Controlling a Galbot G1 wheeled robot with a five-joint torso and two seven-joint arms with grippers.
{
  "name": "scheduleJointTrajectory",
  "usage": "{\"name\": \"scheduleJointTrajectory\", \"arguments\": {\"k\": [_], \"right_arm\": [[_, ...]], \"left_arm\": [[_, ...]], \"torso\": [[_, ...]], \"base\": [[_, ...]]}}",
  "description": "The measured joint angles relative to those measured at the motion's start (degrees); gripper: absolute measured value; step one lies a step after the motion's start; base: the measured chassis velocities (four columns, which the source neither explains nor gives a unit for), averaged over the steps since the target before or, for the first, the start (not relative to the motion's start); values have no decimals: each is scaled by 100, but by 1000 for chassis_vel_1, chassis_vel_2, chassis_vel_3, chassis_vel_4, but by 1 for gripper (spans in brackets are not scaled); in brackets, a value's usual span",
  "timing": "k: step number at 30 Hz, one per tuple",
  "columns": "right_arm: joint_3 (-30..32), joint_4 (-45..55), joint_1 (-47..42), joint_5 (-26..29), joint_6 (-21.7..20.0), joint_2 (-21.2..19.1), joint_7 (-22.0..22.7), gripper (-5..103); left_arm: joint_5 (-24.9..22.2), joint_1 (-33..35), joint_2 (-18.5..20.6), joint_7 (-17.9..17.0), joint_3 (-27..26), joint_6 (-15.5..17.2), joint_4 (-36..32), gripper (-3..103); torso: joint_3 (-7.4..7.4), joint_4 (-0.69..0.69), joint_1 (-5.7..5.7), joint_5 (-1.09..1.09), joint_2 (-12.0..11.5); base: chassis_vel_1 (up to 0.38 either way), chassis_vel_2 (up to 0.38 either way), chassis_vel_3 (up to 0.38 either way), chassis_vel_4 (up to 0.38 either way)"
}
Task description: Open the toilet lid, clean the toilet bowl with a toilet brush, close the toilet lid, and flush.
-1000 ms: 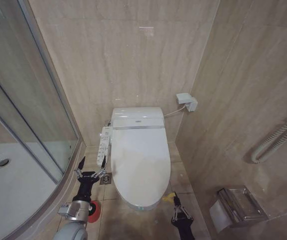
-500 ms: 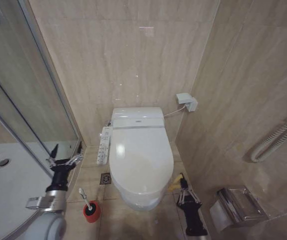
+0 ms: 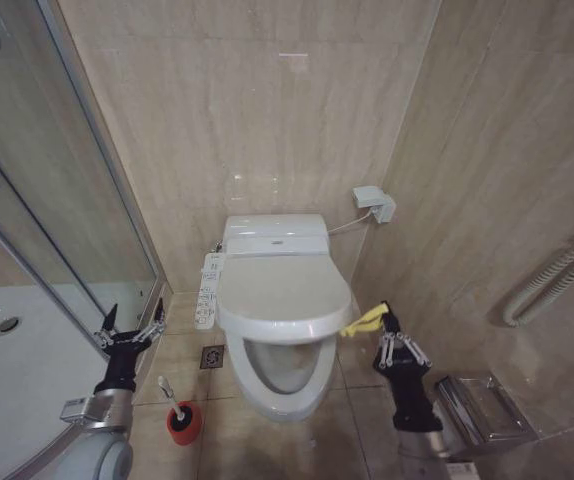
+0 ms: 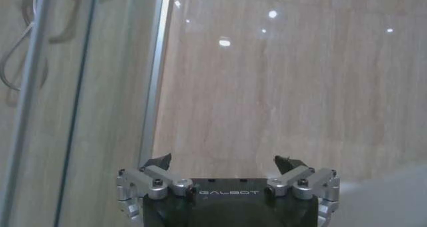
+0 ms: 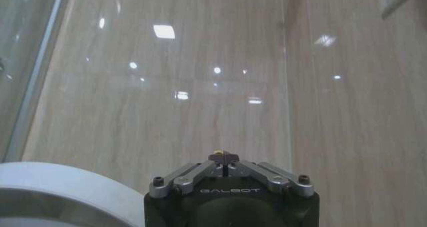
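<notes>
The white toilet lid (image 3: 285, 295) is lifted partway and hangs tilted over the toilet bowl (image 3: 281, 368), whose front half is exposed. My right gripper (image 3: 386, 320) is to the right of the toilet, shut on the yellow cord loop (image 3: 364, 321) tied to the lid's edge. In the right wrist view that gripper (image 5: 223, 158) is pinched shut, with the lid (image 5: 53, 192) curving beside it. The toilet brush (image 3: 170, 394) stands in its red holder (image 3: 182, 423) on the floor left of the toilet. My left gripper (image 3: 132, 333) hovers open above and left of the brush, also open in its wrist view (image 4: 223, 163).
A glass shower door (image 3: 57, 200) and the white shower tray (image 3: 17, 370) lie at the left. A control panel (image 3: 207, 290) runs along the toilet's left side. At the right wall are a metal paper holder (image 3: 477, 410) and a coiled cord (image 3: 557, 275). A floor drain (image 3: 212, 357) sits beside the toilet.
The right gripper has moved up and to the right with the yellow cord, raising the lid off the seat. The left arm swung left toward the shower door, uncovering the brush.
</notes>
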Motion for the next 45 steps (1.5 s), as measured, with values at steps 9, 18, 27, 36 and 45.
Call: {"name": "scheduleJointTrajectory", "arguments": {"k": [9, 18, 27, 36, 45], "right_arm": [[174, 71, 639, 649, -396, -255, -99, 0], [316, -387, 1469, 1263, -679, -545, -95, 0], [159, -1145, 2547, 1672, -848, -752, -116, 0], [78, -1845, 3607, 2048, -1126, -711, -45, 0], [-116, -2816, 4498, 2378, -1182, -862, -55, 0]], "left_arm": [[324, 147, -99, 2, 292, -45, 189, 100], [514, 228, -162, 2, 399, -79, 269, 100], [605, 243, -194, 3, 406, -82, 354, 100], [622, 250, -196, 2, 266, -82, 449, 100], [722, 228, -286, 1, 280, -81, 536, 100]], "torso": [[0, 1, 0, 1, 0], [0, 0, 0, 1, 0], [0, -1, 0, 0, 0], [0, 1, 0, 0, 0], [0, 0, 0, 0, -1]], "base": [[0, 0, 0, 0], [0, 0, 0, 0], [0, 0, 0, 0], [0, 0, 0, 0], [0, 0, 0, 0]]}}
